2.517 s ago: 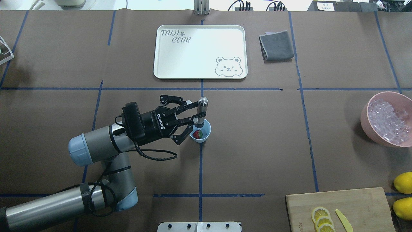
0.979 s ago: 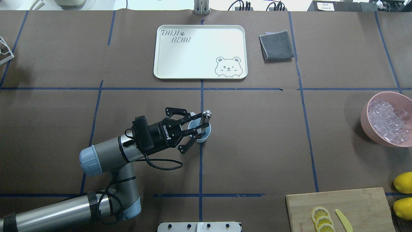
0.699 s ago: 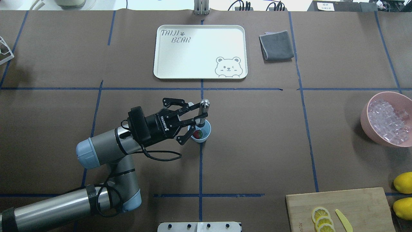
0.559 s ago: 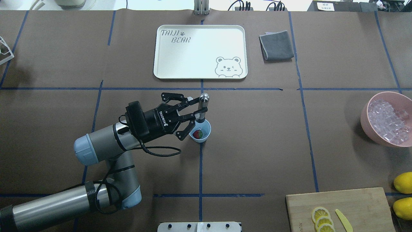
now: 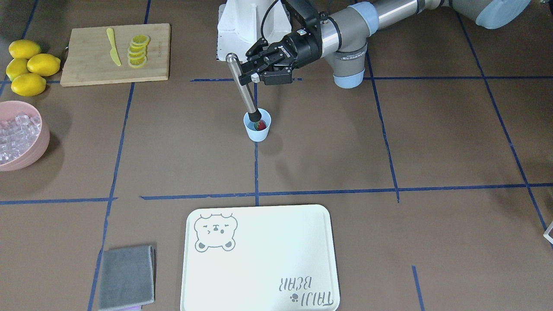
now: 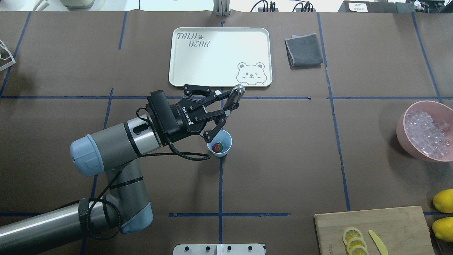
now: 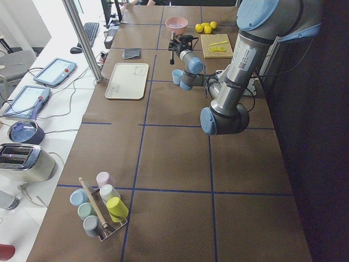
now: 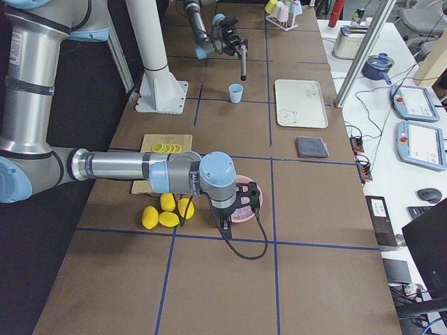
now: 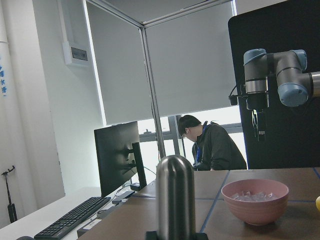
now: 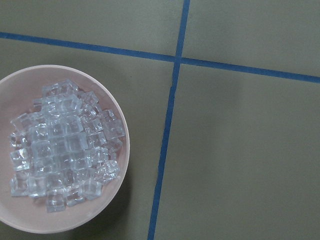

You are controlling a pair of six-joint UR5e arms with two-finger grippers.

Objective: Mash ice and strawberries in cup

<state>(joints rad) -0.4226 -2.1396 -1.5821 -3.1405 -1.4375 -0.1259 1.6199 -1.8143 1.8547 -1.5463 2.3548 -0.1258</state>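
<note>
The light-blue cup (image 6: 226, 141) stands near the table's middle with the red strawberry (image 6: 217, 147) inside it; both also show in the front view, cup (image 5: 258, 131) and strawberry (image 5: 259, 125). I can make out no ice in the cup. My left gripper (image 6: 224, 105) is shut on a steel muddler (image 6: 235, 96), held tilted above and just behind the cup, its lower end clear of the rim. The ice (image 6: 425, 132) fills the pink bowl (image 6: 401, 132) at the right edge. My right gripper (image 8: 236, 203) hangs over that bowl; it is open.
A cream bear tray (image 6: 184, 79) lies at the back centre, with a folded grey cloth (image 6: 304, 49) to its right. At front right, a wooden board (image 6: 396, 226) carries lemon slices (image 6: 354, 241) and a yellow knife (image 6: 378, 242); whole lemons (image 6: 443, 200) lie beside it.
The muddler was upright just over the cup a second ago. My left gripper has since carried it up and back, tilting it. The strawberry is still uncovered.
</note>
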